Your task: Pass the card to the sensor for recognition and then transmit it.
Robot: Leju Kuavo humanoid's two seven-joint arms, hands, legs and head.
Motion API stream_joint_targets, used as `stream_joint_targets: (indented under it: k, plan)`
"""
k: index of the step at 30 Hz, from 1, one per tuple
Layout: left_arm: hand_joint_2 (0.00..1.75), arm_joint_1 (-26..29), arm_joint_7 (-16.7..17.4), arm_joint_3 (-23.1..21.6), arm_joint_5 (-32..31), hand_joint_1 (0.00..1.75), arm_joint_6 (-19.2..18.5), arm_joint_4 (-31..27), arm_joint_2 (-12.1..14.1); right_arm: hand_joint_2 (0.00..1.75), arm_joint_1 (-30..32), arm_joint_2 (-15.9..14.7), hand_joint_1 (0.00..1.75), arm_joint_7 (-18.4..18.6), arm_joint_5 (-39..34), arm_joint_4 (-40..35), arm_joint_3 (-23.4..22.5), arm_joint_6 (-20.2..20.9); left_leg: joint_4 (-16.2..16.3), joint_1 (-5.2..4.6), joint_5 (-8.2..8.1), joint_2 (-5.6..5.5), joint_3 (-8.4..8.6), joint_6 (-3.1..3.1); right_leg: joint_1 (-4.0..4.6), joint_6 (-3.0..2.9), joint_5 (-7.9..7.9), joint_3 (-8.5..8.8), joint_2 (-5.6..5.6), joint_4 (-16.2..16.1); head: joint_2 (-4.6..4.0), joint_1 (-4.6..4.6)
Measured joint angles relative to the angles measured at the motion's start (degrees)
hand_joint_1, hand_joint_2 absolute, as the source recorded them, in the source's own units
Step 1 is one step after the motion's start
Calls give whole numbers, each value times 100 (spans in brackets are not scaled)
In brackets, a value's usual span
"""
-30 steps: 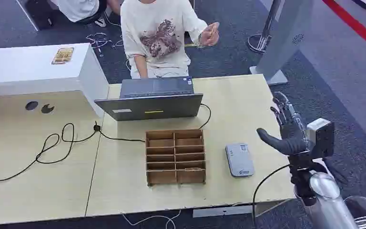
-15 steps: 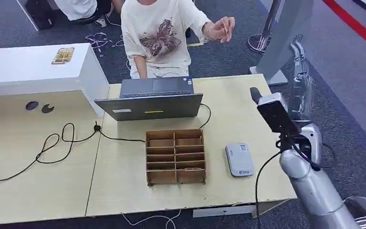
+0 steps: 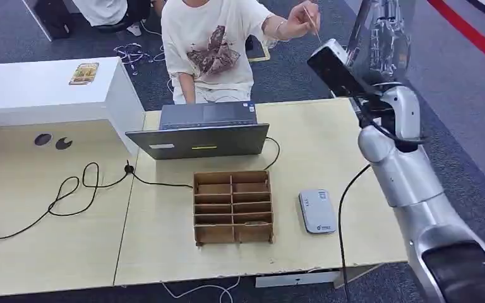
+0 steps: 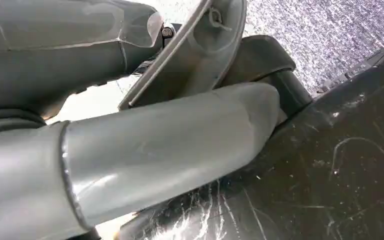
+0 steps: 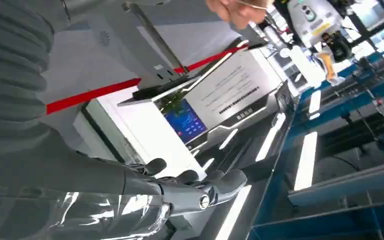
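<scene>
The right robot hand (image 3: 388,28) was raised above the bench's (image 3: 316,136) far right corner, fingers (image 5: 215,182) extended and apart, holding nothing. Just beside it, a person's hand (image 3: 303,16) pinched the thin card (image 3: 314,26) in the air beyond the bench's far edge. The grey sensor (image 3: 317,211) lay flat near the bench's front right, bare surface around it, beside the wooden compartment box (image 3: 232,207). The left robot hand's state could not be told.
</scene>
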Motion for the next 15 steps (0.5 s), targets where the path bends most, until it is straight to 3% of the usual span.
stream_joint_targets:
  k: [15]
  plan:
    - [0,-42,2,-162,-87,0,-61,0,26,175,-1397,437,0,173,-35,2365,256,568,0,0,0,-7,-2,0,0,0,0,-2,-5,0,-2,2]
